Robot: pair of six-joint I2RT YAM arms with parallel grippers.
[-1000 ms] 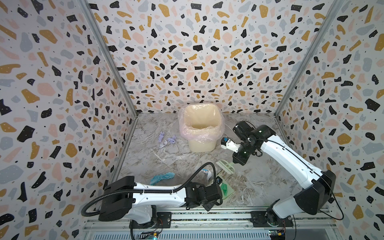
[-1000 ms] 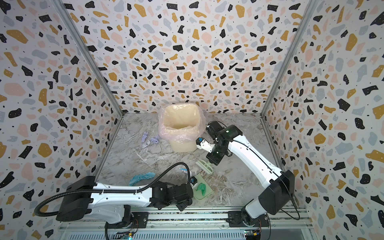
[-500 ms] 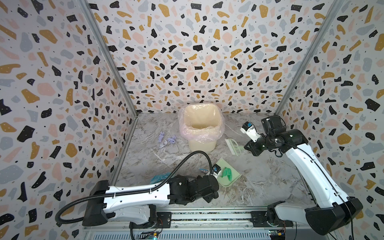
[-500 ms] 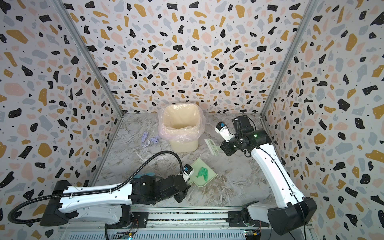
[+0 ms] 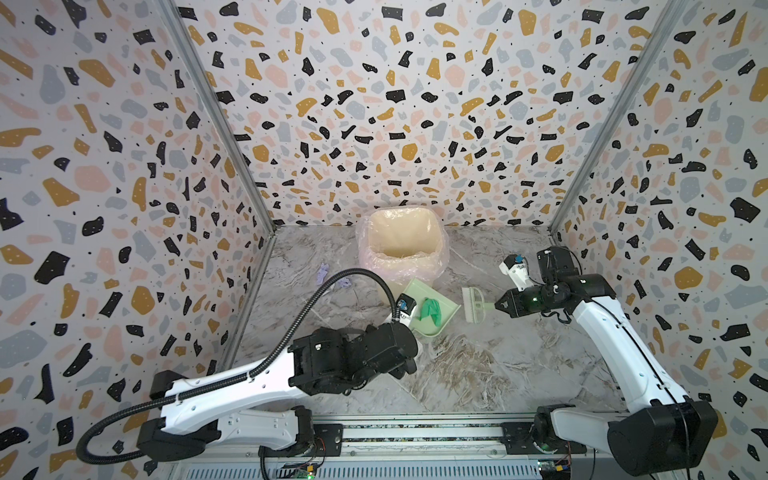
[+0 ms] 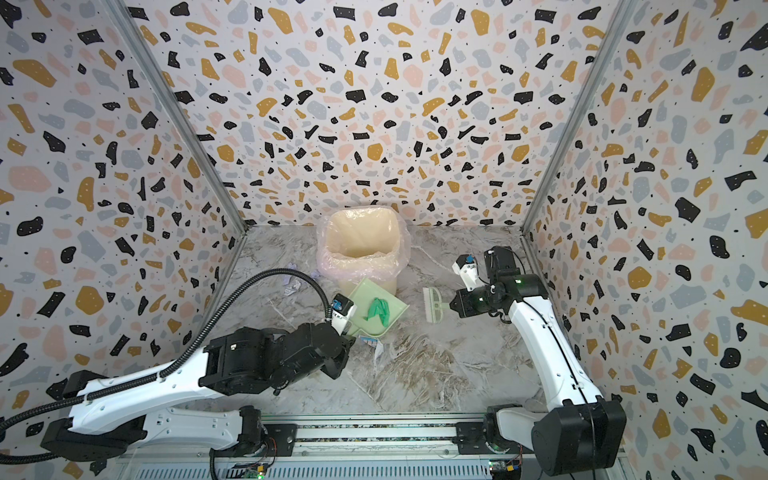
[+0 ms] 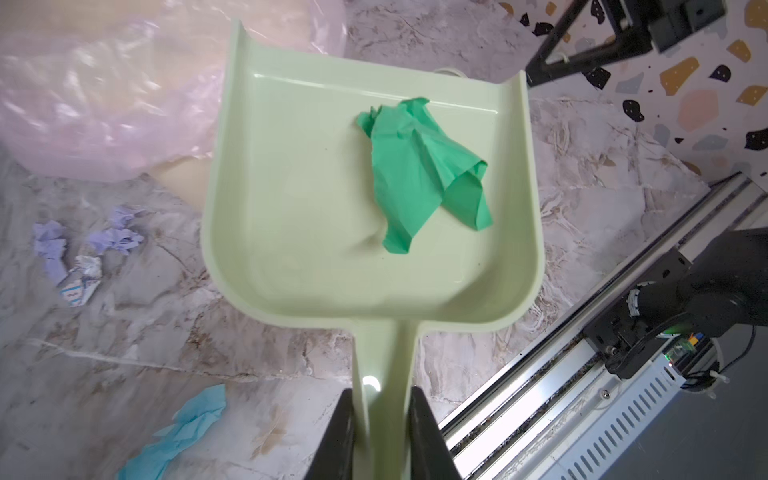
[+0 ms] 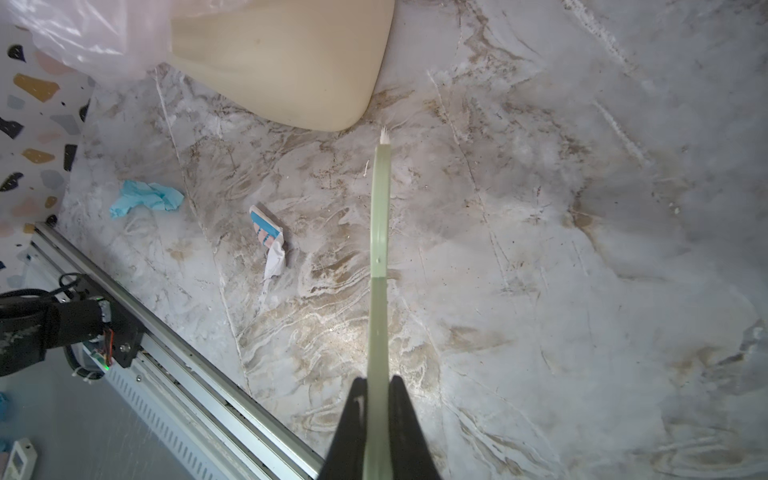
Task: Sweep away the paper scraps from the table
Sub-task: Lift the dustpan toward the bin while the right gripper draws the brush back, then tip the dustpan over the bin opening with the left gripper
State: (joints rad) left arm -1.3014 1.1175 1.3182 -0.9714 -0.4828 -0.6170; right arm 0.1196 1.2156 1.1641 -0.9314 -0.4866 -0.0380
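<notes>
dustpan [image 5: 419, 291] nearer bin [image 5: 399, 232] | left end effector [image 7: 382, 395] pinching it | right end effector [image 8: 377, 380] pinching brush [image 5: 473, 303]

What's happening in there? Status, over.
Left gripper shut on pale green plastic dustpan handle; right gripper shut on matching brush. One crumpled green paper scrap in pan. Lavender scraps, light blue scrap, printed scrap on marble table. Cream lined bin close behind pan.

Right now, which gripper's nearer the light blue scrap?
Left: the left gripper, holding the dustpan, is close by the light blue scrap; the right gripper, holding the brush, farther off.
</notes>
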